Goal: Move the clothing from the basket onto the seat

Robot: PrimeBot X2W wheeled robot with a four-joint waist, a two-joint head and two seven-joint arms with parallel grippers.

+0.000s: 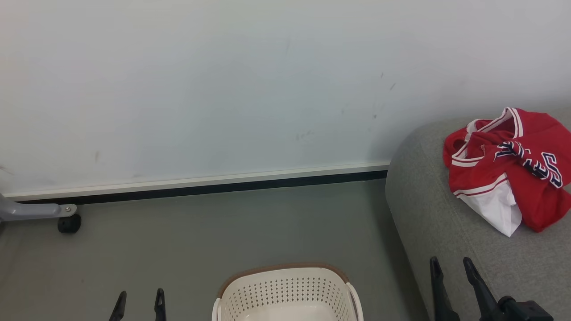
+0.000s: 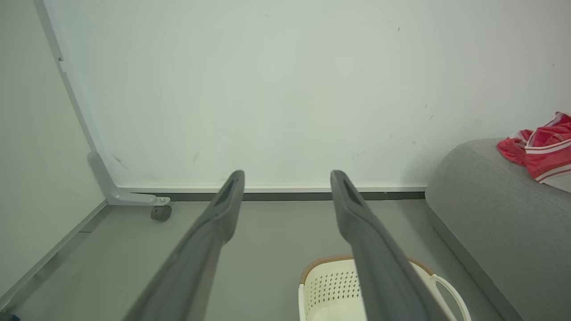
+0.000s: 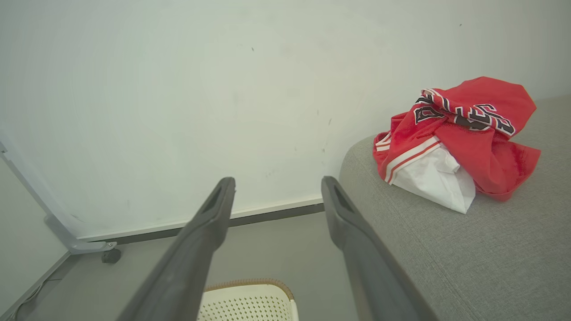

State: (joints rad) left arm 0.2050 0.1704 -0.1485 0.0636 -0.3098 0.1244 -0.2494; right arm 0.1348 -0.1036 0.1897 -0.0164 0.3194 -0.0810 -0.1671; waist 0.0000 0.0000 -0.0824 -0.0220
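One grey seat [image 1: 428, 214] fills my 3 o'clock, and one cream basket [image 1: 285, 290] sits at 6 with nothing in the part I see. One red clothing heap [image 1: 513, 169] lies on the seat at 2. I judge it light, limp and slippery, best pinched at a raised fold. My left gripper [image 1: 139, 305] and right gripper [image 1: 453, 283] both gape, empty.

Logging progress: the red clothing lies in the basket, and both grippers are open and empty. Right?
No. The clothing lies on the seat, not in the basket, as the head view shows. The left gripper and right gripper are open and empty.
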